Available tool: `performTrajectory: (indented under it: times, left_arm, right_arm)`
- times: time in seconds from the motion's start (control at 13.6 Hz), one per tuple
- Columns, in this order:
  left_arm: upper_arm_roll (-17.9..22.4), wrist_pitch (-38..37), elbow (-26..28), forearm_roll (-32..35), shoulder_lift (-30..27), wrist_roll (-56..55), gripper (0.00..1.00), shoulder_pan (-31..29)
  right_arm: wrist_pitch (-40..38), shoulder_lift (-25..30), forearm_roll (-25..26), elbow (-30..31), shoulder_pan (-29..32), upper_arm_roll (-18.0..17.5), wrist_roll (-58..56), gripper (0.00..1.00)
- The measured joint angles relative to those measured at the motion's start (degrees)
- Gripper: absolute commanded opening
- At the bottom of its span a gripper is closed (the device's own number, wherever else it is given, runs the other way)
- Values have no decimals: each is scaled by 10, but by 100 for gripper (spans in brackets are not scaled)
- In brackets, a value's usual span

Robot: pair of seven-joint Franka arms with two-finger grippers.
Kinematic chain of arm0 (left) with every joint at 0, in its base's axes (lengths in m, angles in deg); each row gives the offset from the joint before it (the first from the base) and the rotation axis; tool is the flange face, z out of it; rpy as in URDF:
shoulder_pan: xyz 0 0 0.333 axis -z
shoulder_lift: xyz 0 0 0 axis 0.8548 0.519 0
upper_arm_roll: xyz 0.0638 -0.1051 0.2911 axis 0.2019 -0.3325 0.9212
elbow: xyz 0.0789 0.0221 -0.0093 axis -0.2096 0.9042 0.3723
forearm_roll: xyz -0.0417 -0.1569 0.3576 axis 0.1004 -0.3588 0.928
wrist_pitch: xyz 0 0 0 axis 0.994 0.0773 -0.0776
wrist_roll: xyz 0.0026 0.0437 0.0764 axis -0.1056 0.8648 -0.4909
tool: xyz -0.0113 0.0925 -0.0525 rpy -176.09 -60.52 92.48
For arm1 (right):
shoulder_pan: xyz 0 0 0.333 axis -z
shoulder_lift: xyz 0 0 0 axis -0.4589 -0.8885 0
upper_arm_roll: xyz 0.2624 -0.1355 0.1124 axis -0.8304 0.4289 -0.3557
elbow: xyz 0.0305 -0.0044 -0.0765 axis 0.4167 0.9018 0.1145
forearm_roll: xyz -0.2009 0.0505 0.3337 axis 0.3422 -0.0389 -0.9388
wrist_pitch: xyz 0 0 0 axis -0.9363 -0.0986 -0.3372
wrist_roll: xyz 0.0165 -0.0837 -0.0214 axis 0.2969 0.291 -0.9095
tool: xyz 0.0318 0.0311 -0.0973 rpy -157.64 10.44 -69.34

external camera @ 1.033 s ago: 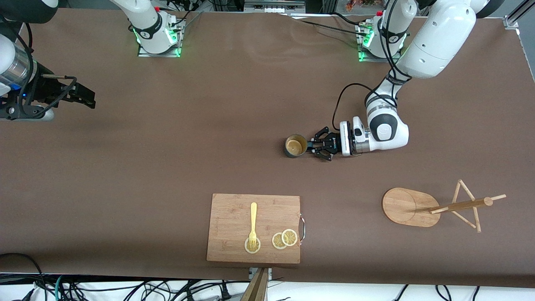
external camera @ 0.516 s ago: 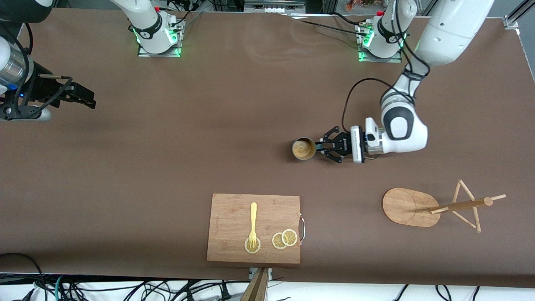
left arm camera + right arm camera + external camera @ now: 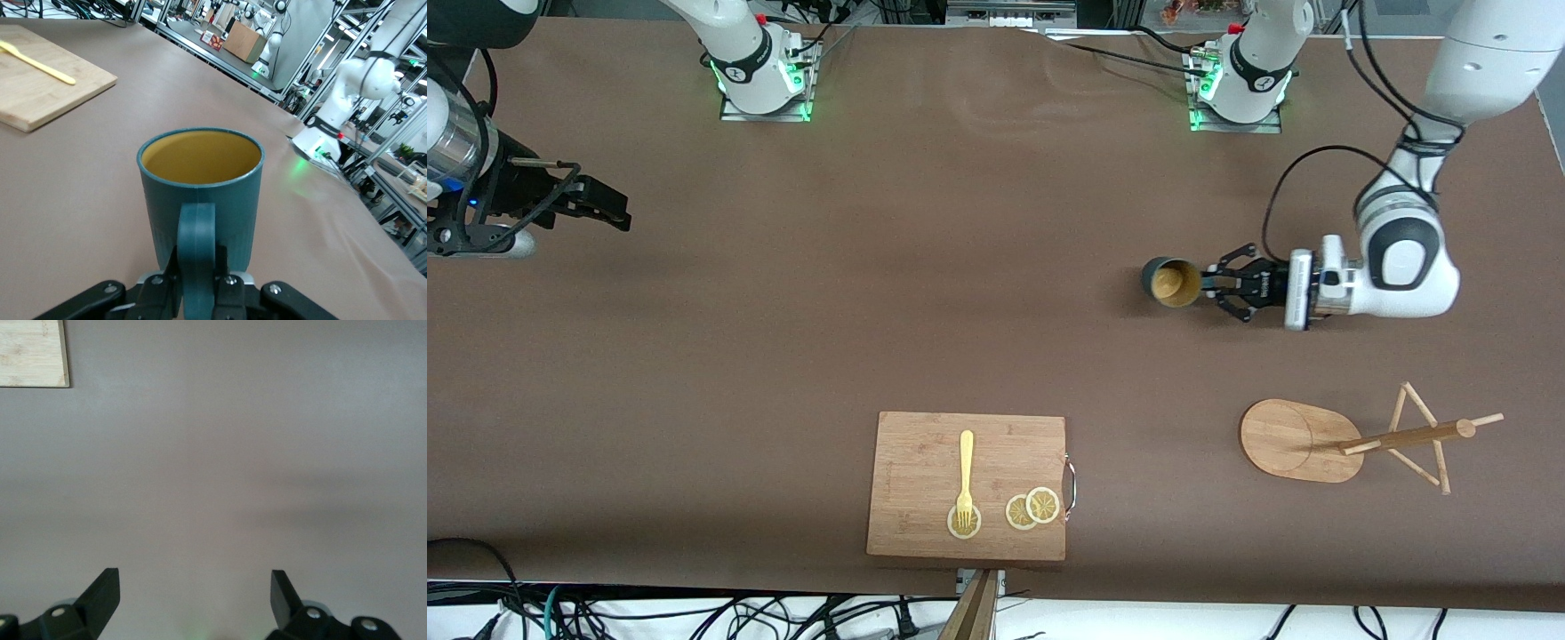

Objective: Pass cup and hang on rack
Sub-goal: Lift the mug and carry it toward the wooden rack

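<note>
Teal mug (image 3: 1172,282) held by its handle in left gripper (image 3: 1213,284), aloft over brown table (image 3: 871,293); mug tree (image 3: 1352,440) nearby, cutting board (image 3: 967,485) with fork (image 3: 965,476); right gripper (image 3: 609,212) waiting, spread wide.

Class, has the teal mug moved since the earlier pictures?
Yes. The teal mug, held by the left gripper, has travelled toward the left arm's end, judged against the cutting board.

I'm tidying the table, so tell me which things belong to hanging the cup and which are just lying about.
In the job:
- cup, held by left gripper
- rack
- right gripper, waiting, open

Lying about:
- cutting board
- fork
- lemon slices
</note>
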Motion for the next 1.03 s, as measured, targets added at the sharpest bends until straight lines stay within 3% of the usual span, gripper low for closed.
performTrajectory:
  times: [0.22, 0.44, 0.81, 1.03]
  left_arm:
    - [0, -77, -3, 31, 0, -58, 0, -97]
    - [0, -120, -27, 34, 2, -182, 0, -159]
    - [-2, -215, -171, 34, 35, -470, 0, -180]
    - [-2, -223, -190, 11, 56, -572, 0, -184]
  right_arm:
    - [0, 0, -1, 0, 0, 0, 0, 100]
    - [1, 0, -9, 0, 0, -1, 0, 100]
    - [1, 0, -12, 0, 0, -3, 0, 100]
    - [1, 0, -12, 0, 0, -3, 0, 100]
